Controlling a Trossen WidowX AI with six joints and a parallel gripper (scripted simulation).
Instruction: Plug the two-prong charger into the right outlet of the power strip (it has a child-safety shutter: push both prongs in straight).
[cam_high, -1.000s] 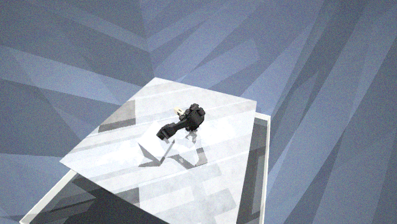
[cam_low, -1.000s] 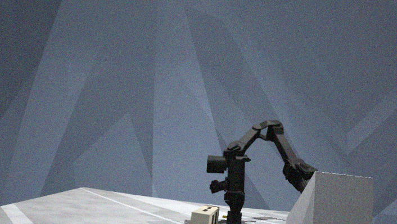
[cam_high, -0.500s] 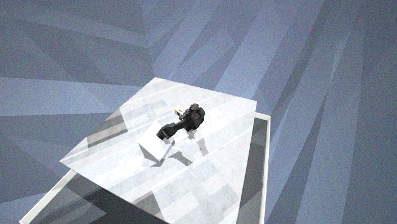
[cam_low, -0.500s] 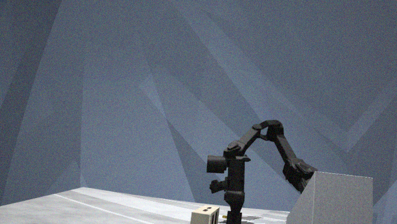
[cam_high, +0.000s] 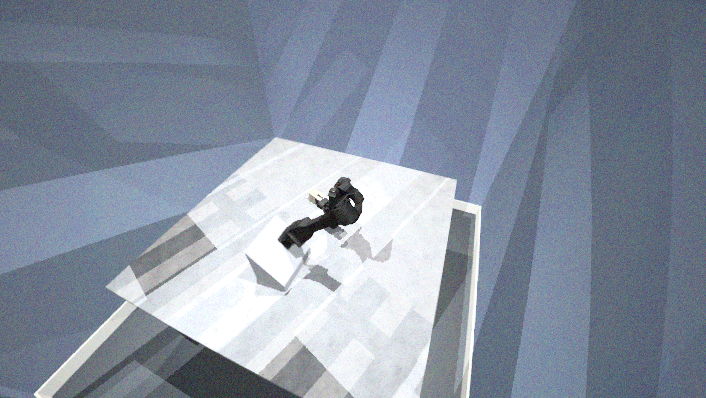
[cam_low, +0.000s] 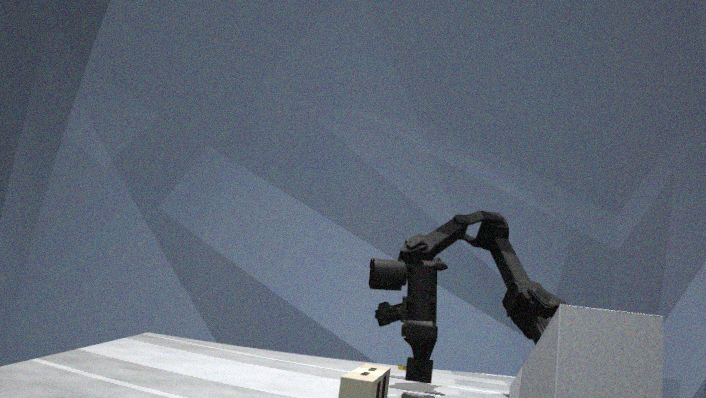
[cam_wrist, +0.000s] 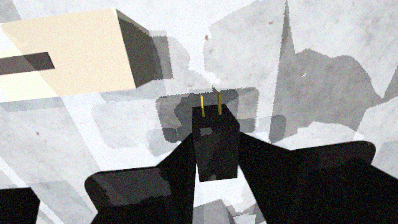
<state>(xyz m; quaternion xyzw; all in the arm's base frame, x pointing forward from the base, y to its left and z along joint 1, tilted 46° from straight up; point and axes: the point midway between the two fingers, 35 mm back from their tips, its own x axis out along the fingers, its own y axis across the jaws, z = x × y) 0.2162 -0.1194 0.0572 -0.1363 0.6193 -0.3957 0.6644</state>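
Pale streaked tabletop (cam_high: 400, 200) (cam_low: 125, 360). Gripper (cam_low: 419, 381) (cam_wrist: 211, 135) pinching black charger (cam_wrist: 216, 145) by its sides — prongs (cam_wrist: 211, 105) bare, pointing away from fingers. Cream power strip (cam_high: 316, 196) (cam_low: 357, 381) (cam_wrist: 85, 55) near, apart. Keep squeeze firm, lift level — square both prongs to right outlet before any straight push.

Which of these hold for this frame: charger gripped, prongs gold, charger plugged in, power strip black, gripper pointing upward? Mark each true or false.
1. The gripper is shut on the charger. True.
2. The charger's two prongs are gold-coloured. True.
3. The charger is plugged into the power strip. False: its prongs are bare, beside the strip.
4. The power strip is black. False: it is cream, with dark openings.
5. The gripper points upward. False: it points down.
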